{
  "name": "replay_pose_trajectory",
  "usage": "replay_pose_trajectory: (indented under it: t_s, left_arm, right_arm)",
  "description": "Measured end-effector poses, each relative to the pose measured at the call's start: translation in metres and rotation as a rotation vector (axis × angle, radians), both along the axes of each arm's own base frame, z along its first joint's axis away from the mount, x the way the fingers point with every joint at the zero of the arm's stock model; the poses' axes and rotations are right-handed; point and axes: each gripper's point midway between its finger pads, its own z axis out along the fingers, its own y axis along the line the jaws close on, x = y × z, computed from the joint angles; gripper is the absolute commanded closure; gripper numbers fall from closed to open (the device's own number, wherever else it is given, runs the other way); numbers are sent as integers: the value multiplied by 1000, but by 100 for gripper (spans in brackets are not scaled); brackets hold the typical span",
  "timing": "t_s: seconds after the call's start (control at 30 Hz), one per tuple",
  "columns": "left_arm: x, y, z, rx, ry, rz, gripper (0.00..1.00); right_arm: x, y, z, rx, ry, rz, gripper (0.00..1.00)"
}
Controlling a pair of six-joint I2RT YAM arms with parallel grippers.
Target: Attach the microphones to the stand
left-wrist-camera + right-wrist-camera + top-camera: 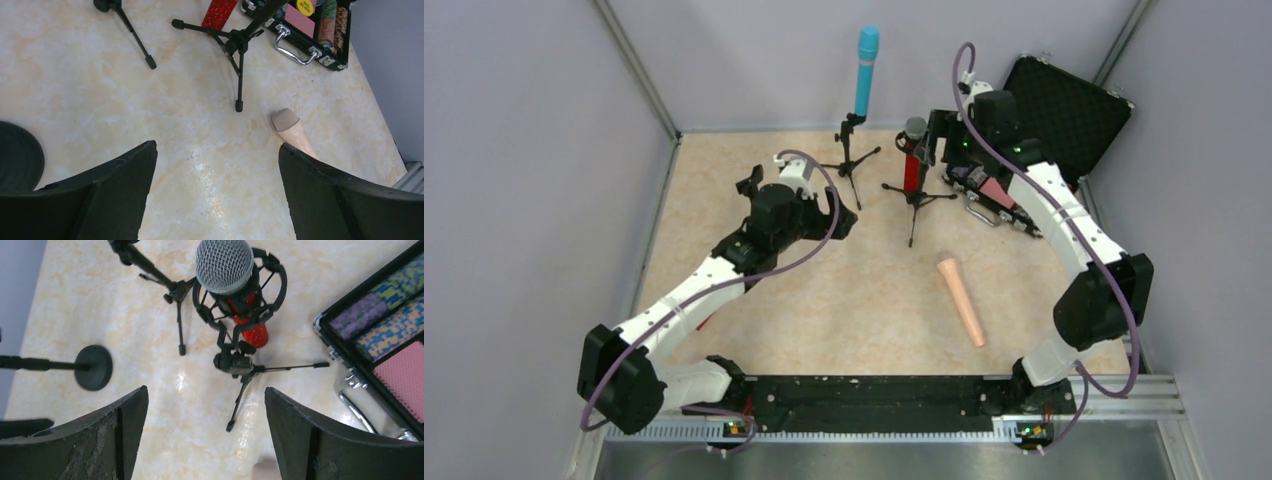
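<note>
Arching forward, the right end effector (205, 390) gapes empty, the glittery red, mesh-headed microphone (223, 265) upper centre in its black tripod stand (235, 362); the left end effector (217, 146), likewise gaping empty, has the pale peach microphone (290, 127) right of centre.

Top cam: high, rear, downward. Wrist cams: close, downward; both share tripod (240, 363).

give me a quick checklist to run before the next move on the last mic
1. Teal microphone on its stand: ok, upright.
2. Red microphone in shock mount: ok.
3. Peach microphone mounted: not ok, lying on the table.
4. Left gripper open, empty: ok.
5. Right gripper open, empty: ok.
6. Round-base stand holder free: cannot tell, top out of view.
</note>
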Motion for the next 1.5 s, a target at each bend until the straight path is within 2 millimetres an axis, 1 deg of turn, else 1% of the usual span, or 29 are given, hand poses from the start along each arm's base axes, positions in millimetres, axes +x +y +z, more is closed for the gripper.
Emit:
replay_pose_trajectory:
  t_s: [0.1,0.17,0.27,0.4,0.5,0.57,0.67,0.8,0.93,1.07,1.13,1.27,1.33,1.4,1.5]
  left_arm:
    - [6,-8,10,1,-11,-44,4]
    - [11,-13,20,-4,-21,-73,3]
    - [19,-19,36,-29,-41,-108,2]
    - [29,-19,60,-88,-78,-145,2]
    - [38,-13,79,-154,-110,-155,2]
    - [45,-2,92,-206,-126,-148,2]
    - [60,22,109,-285,-148,-109,3]
    - [76,62,126,-371,-159,-33,4]
    - [81,100,136,-393,-178,45,4]
    - [74,141,151,-361,-226,143,4]
    - [69,157,159,-315,-255,192,4]
    - [53,171,175,-187,-310,240,4]
    - [45,178,179,-114,-330,261,5]
    - [38,186,178,-43,-337,287,4]
    - [32,198,168,51,-319,325,1]
  right_arm:
    - [-14,-4,-1,99,-1,37,16]
    - [-26,-7,-1,165,5,59,16]
    - [-40,-10,4,248,-11,87,16]
    - [-54,-9,16,319,-41,130,16]
    - [-60,-6,26,350,-68,161,16]
    - [-65,-4,29,368,-75,180,16]
    - [-69,-1,28,384,-66,201,16]
    - [-76,3,17,410,-35,218,16]
    - [-84,5,2,427,9,225,16]
    - [-89,7,-7,438,37,233,16]
    - [-90,7,-9,440,42,236,16]
    - [-93,7,-11,446,46,242,16]
    - [-93,8,-11,447,48,244,16]
    - [-94,8,-11,447,48,245,16]
    - [-94,8,-11,447,48,246,16]
